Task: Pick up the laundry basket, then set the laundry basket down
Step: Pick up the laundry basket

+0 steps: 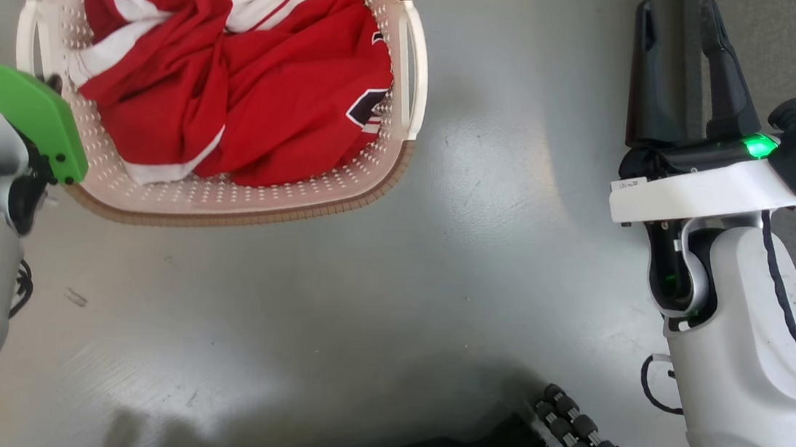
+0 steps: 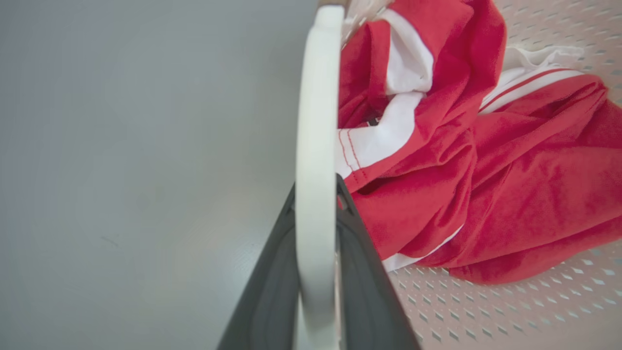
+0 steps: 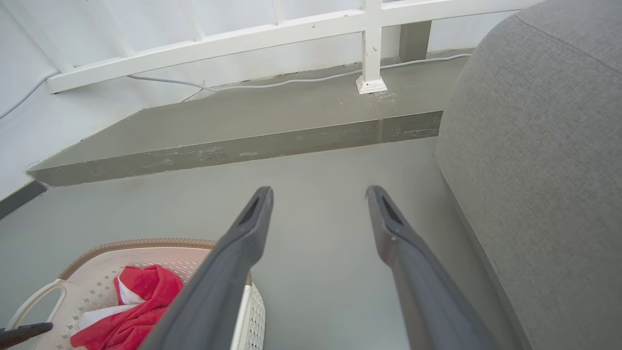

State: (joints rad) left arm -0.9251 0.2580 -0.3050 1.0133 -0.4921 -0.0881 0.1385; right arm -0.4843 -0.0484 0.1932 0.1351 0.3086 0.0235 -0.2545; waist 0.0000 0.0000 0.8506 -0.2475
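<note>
The far end of the cream-white perforated plastic laundry basket with a brown woven-look rim (image 1: 224, 210) is cut off by the top edge of the head view. We cannot tell whether its base rests on the grey floor (image 1: 361, 307) or hangs just above it. In that view the basket lies toward the floor's far left part, well apart from the grey upholstered seat (image 3: 534, 170) on the right side.

The fingers of the left gripper (image 2: 316, 184) are hidden in the head view behind the arm's bright green wrist bracket (image 1: 22, 107), which overlaps the basket's left rim. In the left wrist view we see its two dark fingers pinching the white left loop handle (image 2: 316, 121) from both sides, one outside the basket, one inside. Their roots run off the bottom edge.

Inside the basket lies a crumpled red garment with white bands (image 1: 258, 79), filling most of the bottom. A dark emblem on it is folded and hard to make out. We see nothing else in the basket.

The right gripper (image 1: 678, 9) is raised at the right, its long fingers spread and empty over bare floor, just beside the seat. Its own left finger (image 3: 228, 272) covers part of the basket's near wall in the right wrist view.
</note>
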